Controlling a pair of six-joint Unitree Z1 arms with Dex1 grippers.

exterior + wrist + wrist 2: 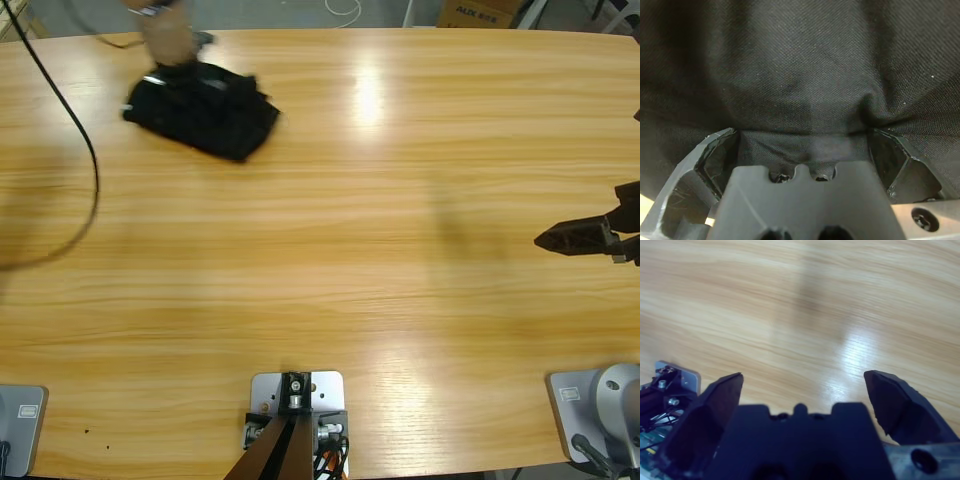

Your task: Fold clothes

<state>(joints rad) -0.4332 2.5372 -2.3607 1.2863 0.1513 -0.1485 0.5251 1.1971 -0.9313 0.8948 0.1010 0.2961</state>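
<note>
The clothes are one black shirt [205,112], folded into a compact bundle at the table's far left. My left arm comes down blurred from the top edge, and my left gripper [172,72] sits at the bundle's back edge. In the left wrist view the black fabric [800,65] fills the picture. My left gripper [802,137] is pressed into it, jaws spread wide, with a fold of cloth lying between them. My right gripper [545,240] hovers at the right edge, far from the shirt. In its wrist view my right gripper [802,382] is open over bare wood.
A black cable [93,170] loops across the table's left end, near the shirt. A cardboard box [478,12] stands beyond the far edge. The wooden table [350,220] stretches bare between the two grippers.
</note>
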